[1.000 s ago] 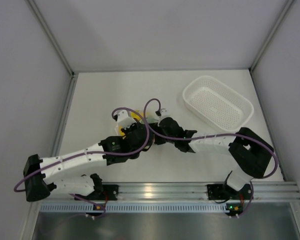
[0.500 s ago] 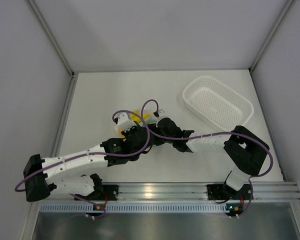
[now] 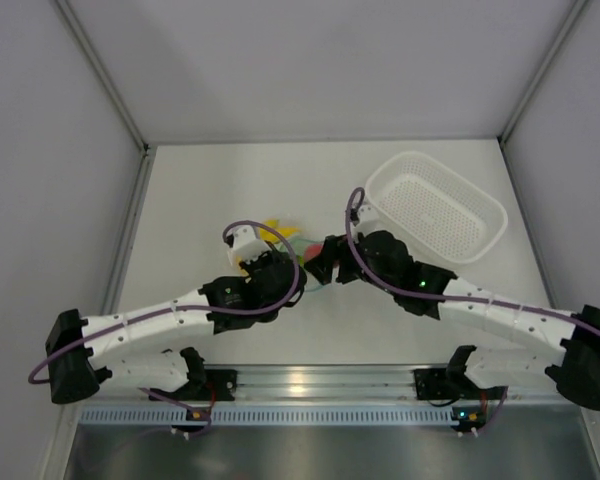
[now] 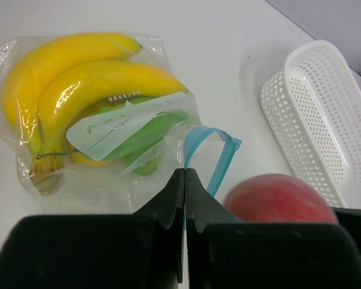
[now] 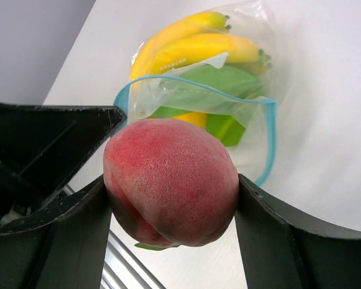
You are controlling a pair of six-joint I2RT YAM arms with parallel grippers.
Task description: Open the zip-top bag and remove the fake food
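The zip-top bag (image 4: 102, 120) lies on the white table, its blue zip strip (image 4: 212, 158) looped open. A yellow banana bunch (image 4: 78, 84) and green pieces (image 4: 150, 129) are inside it. My left gripper (image 4: 185, 173) is shut on the bag's mouth at the blue strip. My right gripper (image 5: 171, 180) is shut on the pink peach (image 5: 171, 189) and holds it just outside the bag's mouth (image 5: 198, 114). In the top view the bag (image 3: 278, 238) sits behind and partly under the left gripper (image 3: 286, 266). No yellow-orange round fruit shows.
A white perforated basket (image 3: 435, 205) stands empty at the back right; it also shows in the left wrist view (image 4: 325, 114). The enclosure walls close in the left, far and right sides. The rail (image 3: 330, 385) runs along the near edge.
My right gripper has drawn back to the right out of the bag's mouth with the peach in it, and has risen. My left gripper has kept its hold.
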